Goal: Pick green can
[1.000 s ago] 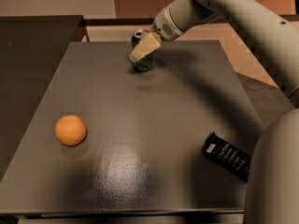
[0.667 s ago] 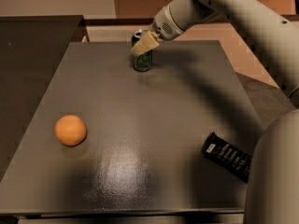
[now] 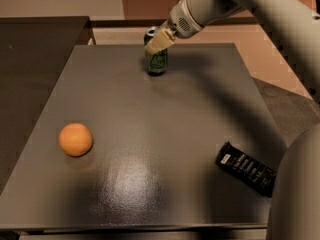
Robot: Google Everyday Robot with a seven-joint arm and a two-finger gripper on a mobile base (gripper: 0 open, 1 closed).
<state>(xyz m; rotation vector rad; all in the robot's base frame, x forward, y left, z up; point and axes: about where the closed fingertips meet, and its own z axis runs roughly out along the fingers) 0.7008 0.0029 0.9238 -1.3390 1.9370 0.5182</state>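
The green can (image 3: 157, 62) stands upright, gripper (image 3: 156, 44) at top

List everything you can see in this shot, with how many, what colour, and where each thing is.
green can: one, dark green with a pale logo, upright at the far middle of the table
orange: one, orange, left side of the table, nearer the front
black packet: one, black with pale print, lying flat near the front right corner
table: one, dark grey, fills most of the view
side surface: one, dark, at the far left beside the table
arm: one, pale grey, reaching in from the upper right
tool: one, cream, at the top of the green can
body: pale grey, lower right edge
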